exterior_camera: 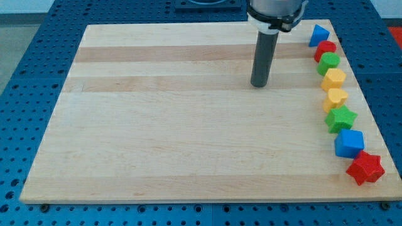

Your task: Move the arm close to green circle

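The green circle block [328, 63] lies near the view's right edge, third from the top in a column of blocks. My tip [259, 85] rests on the wooden board [157, 125], well to the view's left of the green circle and slightly lower, with bare board between them. Above the green circle are a blue triangular block [319, 34] and a red circle block [325, 49].
Below the green circle the column continues down the right edge: a yellow hexagon block [334, 78], a second yellow block [336, 98], a green star block [341, 118], a blue cube [349, 144] and a red star block [365, 167]. Blue perforated table surrounds the board.
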`<state>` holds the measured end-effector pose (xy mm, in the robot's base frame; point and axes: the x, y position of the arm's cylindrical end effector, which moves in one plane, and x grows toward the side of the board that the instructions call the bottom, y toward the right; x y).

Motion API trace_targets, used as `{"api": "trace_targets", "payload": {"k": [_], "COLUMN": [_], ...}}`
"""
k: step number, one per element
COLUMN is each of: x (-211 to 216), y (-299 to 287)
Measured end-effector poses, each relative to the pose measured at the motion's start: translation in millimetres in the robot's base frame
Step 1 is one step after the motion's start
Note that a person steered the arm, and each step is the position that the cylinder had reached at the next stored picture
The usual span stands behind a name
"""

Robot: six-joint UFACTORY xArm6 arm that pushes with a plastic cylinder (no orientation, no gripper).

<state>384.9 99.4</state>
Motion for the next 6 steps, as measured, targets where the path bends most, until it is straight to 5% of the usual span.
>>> {"api": "trace_targets", "payload": {"k": [6], "x": [-99.3], "y": [41.8]}}
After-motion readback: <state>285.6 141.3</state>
